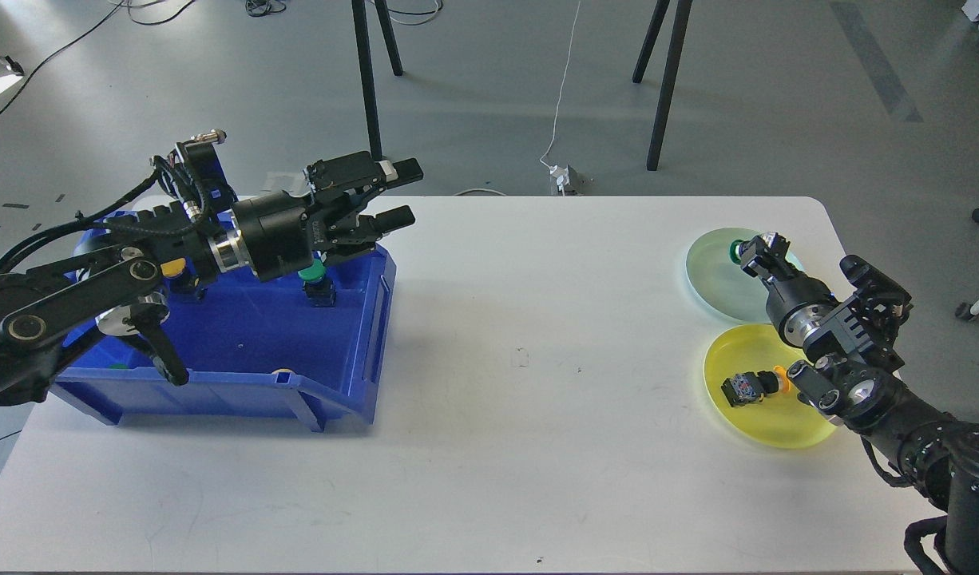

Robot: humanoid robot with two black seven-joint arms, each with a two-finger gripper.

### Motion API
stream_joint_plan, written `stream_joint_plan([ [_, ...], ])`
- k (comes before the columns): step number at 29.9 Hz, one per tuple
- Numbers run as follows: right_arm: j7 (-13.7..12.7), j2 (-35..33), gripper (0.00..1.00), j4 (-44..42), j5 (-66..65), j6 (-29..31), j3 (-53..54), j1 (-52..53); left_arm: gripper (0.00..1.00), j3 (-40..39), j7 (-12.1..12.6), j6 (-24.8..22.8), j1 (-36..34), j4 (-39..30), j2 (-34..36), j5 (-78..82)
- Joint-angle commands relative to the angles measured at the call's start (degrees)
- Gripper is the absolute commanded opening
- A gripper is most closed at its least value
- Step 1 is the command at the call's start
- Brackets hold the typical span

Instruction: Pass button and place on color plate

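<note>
My right gripper [751, 255] is shut on a green-capped button [735, 252] and holds it low over the pale green plate [717, 271] at the table's right. A yellow plate [765, 423] in front of it holds an orange-capped button [751, 386]. My left gripper [400, 192] is open and empty, above the right end of the blue bin [242, 351]. Inside the bin a green button [315, 279] stands under the left gripper and a yellow button [173, 269] sits further left.
The blue bin takes up the table's left side. My right arm's elbow [849, 391] overlaps the right part of the yellow plate. Stand legs [367, 80] and a white cable [565, 88] are on the floor beyond the table's far edge [585, 198].
</note>
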Motion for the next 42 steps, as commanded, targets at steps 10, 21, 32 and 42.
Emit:
stream_joint_plan([
  [10,-0.3,-0.1,0.39,-0.3,0.8,0.0,0.4,-1.6,0.86,0.0,0.0,0.0,0.0,0.0,0.0,-0.1],
  [21,-0.3,-0.1,0.59,-0.2,3.6,-0.6,1.0,-1.6,0.86,0.0,0.0,0.0,0.0,0.0,0.0,-0.1],
  [32,-0.4,-1.1,0.98,0.1,17.8,-0.5,2.1,6.3,0.89,-0.1,0.0,0.0,0.0,1.3,-0.4,-4.5],
  [42,-0.3,-5.6,0.99,0.9,35.9,17.7,15.4,17.2,0.92,-10.1,0.0,0.0,-0.8,12.0,-5.1,-8.7],
])
